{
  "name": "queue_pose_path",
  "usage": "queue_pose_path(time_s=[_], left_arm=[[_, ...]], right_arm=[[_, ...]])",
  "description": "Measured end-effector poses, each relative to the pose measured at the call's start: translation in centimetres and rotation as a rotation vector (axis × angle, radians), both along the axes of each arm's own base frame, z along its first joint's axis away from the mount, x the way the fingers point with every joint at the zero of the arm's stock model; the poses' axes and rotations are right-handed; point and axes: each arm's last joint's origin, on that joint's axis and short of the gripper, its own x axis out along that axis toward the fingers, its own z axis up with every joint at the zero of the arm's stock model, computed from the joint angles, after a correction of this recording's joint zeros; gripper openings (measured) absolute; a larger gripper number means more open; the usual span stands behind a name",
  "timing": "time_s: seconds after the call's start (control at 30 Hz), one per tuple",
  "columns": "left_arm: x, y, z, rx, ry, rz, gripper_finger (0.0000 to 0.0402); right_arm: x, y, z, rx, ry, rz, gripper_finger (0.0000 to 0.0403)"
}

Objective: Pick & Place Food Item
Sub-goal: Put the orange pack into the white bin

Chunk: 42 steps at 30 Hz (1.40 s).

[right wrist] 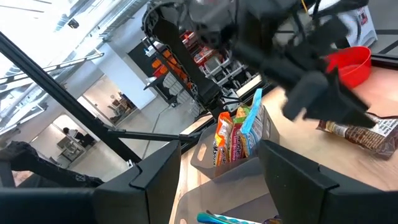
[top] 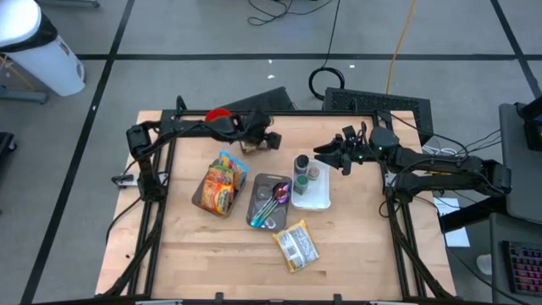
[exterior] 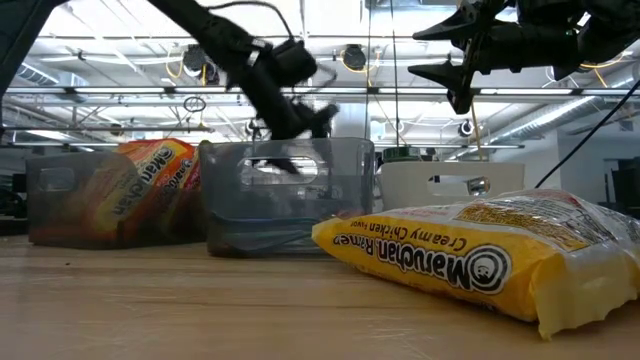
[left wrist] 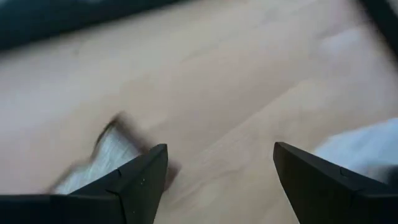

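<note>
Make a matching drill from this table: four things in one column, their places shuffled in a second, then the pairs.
Things:
1. yellow Maruchan ramen packet
2. red bowl
3. green-lidded jar
4. orange ramen packs

Places:
A. in the white tray
B. at the table's far edge, by the left arm
C. lying loose on the wood, nearest the front edge
D. standing in the clear bin on the left

Pairs: 1-C, 2-B, 3-A, 4-D

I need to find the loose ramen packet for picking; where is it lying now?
In the high view, the ramen packet lies alone on the table's front middle, just in front of the clear bin holding utensils.
</note>
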Motion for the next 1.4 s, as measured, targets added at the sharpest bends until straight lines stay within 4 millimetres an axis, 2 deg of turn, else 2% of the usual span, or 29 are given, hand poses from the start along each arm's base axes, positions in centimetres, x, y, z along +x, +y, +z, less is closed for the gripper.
queue_pose_path(time_s=[0.13, 0.3, 0.4, 0.53, 0.7, 1.03, 1.4], left_arm=[[0.5, 1.9, 4.4, 0.060, -0.017, -0.122, 0.0296], [-1.1, 5.2, 8.7, 0.127, 0.040, -0.159, 0.0296], [-2.7, 7.3, 9.9, 0.112, 0.033, -0.147, 0.0296], [-4.5, 9.6, 10.3, 0.034, -0.038, -0.140, 0.0296], [-5.1, 10.8, 9.3, 0.029, -0.011, -0.198, 0.0296], [-4.0, 12.8, 2.6, -0.070, 0.078, -0.421, 0.0296], [-3.0, 13.7, -0.7, -0.063, 0.112, -0.468, 0.0296]], right_arm=[[0.0, 0.0, 0.0, -0.001, -0.003, 0.000, 0.0210], [0.0, 0.1, 0.0, 0.031, -0.003, 0.029, 0.0210], [-0.1, 0.2, 0.0, 0.032, -0.001, 0.113, 0.0210], [-0.3, 0.0, 0.2, 0.072, -0.007, 0.196, 0.0210], [-0.5, -0.7, 0.2, 0.090, -0.007, 0.158, 0.0210], [-0.7, -1.9, -0.1, 0.173, 0.003, 0.052, 0.0210], [-0.7, -2.1, -0.1, 0.188, -0.002, -0.001, 0.0210]])
